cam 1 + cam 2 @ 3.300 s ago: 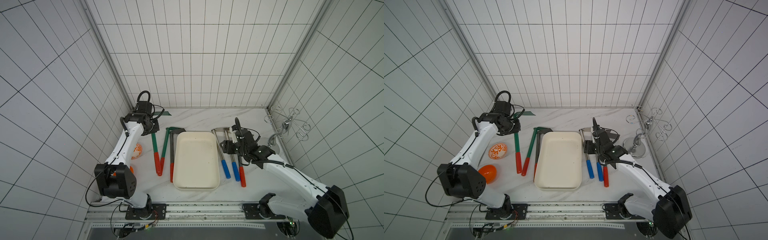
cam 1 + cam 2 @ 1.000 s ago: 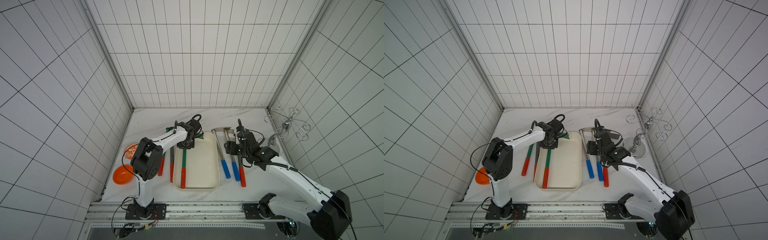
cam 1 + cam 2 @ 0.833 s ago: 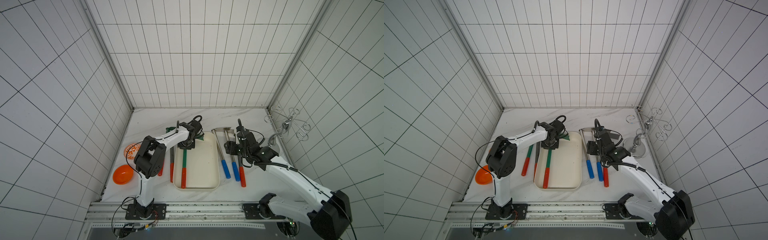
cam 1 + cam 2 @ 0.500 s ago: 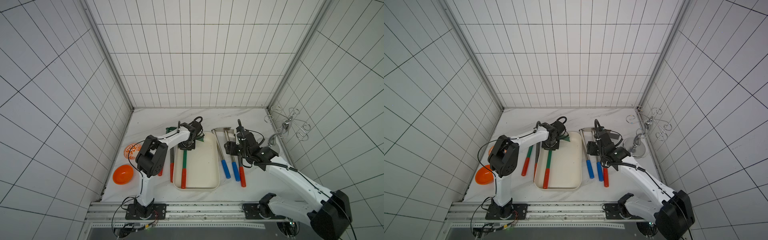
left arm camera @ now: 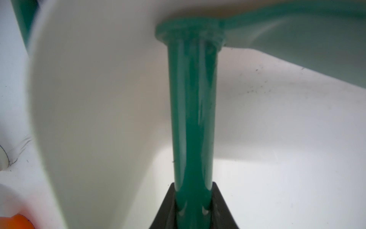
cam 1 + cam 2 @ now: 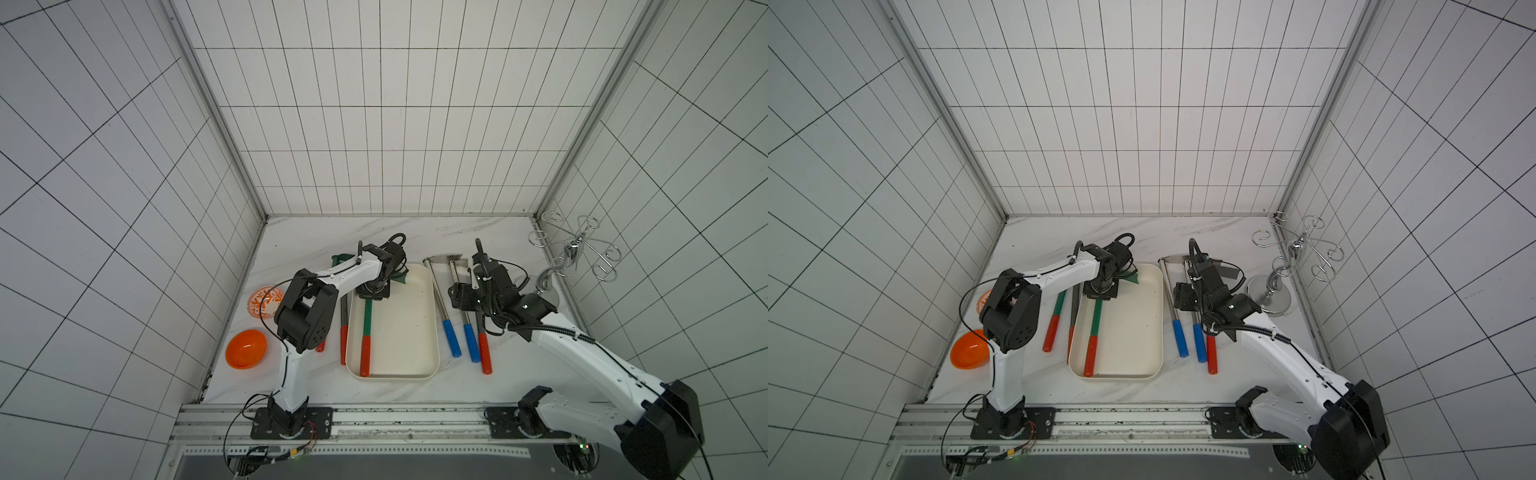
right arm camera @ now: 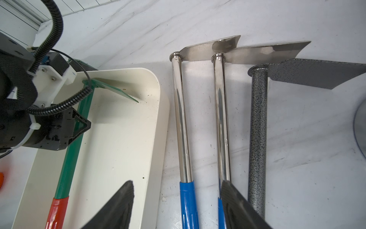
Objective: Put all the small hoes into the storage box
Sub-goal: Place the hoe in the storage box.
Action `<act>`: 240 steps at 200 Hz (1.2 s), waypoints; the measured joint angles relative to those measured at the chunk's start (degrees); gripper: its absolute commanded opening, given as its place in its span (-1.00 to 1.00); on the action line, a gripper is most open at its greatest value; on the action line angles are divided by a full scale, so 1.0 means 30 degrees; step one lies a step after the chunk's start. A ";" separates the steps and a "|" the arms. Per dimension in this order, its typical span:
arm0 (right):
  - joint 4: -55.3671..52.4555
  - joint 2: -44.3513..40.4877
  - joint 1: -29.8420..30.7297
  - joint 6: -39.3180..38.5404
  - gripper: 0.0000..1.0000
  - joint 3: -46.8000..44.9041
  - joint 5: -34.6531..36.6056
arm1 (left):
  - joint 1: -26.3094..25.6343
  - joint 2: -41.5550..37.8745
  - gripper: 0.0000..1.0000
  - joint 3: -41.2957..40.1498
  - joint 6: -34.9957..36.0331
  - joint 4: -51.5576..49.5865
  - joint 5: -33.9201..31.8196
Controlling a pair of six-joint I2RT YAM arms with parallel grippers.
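Observation:
The small hoe (image 6: 366, 322) has a green shaft, a green blade and a red grip. It lies lengthways along the left side of the cream storage box (image 6: 432, 324), blade at the far end. My left gripper (image 6: 372, 291) is shut on its shaft just behind the blade. In the left wrist view the shaft (image 5: 193, 119) runs out from between the fingers of that gripper (image 5: 193, 190). My right gripper (image 6: 461, 297) hangs open to the right of the box. In the right wrist view this gripper (image 7: 176, 184) straddles a blue-gripped hoe (image 7: 187, 202) and holds nothing.
Two chrome hoes with blue grips (image 6: 451, 340) (image 6: 471, 345) and a speckled grey hoe with a red grip (image 6: 484, 353) lie right of the box. Two more hoes (image 6: 1054, 316) (image 6: 1074, 307) lie left of it. An orange bowl (image 6: 246, 349), a patterned plate (image 6: 265, 302) and a wire stand (image 6: 573, 253) sit at the sides.
Since the earliest frames my left gripper has carried the green hoe from the table on the left into the box. Over the last second it barely moves. The right arm stays put.

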 measured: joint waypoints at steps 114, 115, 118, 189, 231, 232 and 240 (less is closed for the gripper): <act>0.0007 0.0036 0.0000 -0.0007 0.42 0.0000 0.0000 | 0.0350 0.0430 -0.79 0.0372 -0.0080 0.0131 0.0029; 0.0007 0.0036 0.0000 -0.0015 0.42 0.0000 0.0000 | 0.0364 0.0430 -0.79 0.0386 -0.0080 0.0138 0.0036; 0.0007 0.0036 0.0000 -0.0007 0.42 0.0007 0.0000 | 0.0386 0.0430 -0.79 0.0408 -0.0087 0.0153 0.0036; 0.0022 0.0044 -0.0117 -0.0015 0.43 0.0000 -0.0007 | 0.0554 0.0430 -0.62 0.0539 -0.0153 0.0393 0.0095; 0.0022 0.0044 -0.0117 -0.0022 0.44 0.0007 -0.0007 | 0.0554 0.0430 -0.48 0.0539 -0.0109 0.0415 0.0087; 0.0022 0.0044 -0.0117 -0.0022 0.44 0.0000 -0.0007 | 0.0554 0.0430 -0.47 0.0539 -0.0109 0.0415 0.0087; 0.0022 0.0044 -0.0117 -0.0036 0.44 0.0000 -0.0007 | 0.0554 0.0430 -0.44 0.0539 -0.0066 0.0415 0.0080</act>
